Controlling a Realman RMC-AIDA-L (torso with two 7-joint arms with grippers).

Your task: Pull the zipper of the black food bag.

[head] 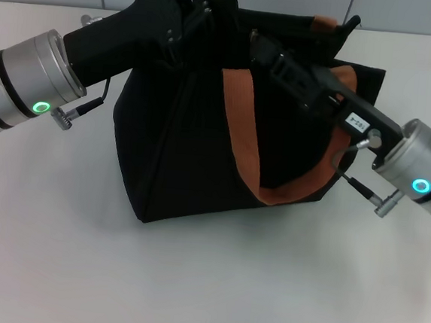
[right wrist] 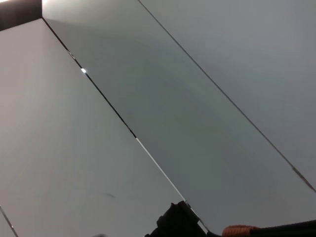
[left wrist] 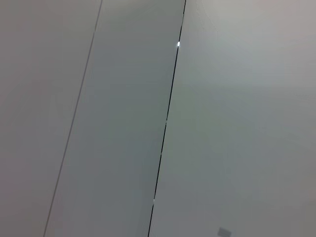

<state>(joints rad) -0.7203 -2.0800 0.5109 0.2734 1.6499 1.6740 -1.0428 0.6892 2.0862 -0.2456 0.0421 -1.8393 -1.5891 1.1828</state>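
The black food bag [head: 179, 151] stands in the middle of the white table in the head view, with one orange-brown handle [head: 241, 126] hanging down its front. My left gripper [head: 205, 6] is at the bag's upper left corner, where the fabric rises to a peak. My right gripper [head: 262, 46] reaches in from the right onto the bag's top edge near the middle. The zipper's silver pull tab is hidden among the black parts. In the right wrist view a strip of the bag's orange handle [right wrist: 242, 230] shows at the edge.
The white table [head: 190, 280] extends in front of and to both sides of the bag. A grey panelled wall [head: 290, 2] stands behind it. The left wrist view shows only wall panels [left wrist: 123, 123].
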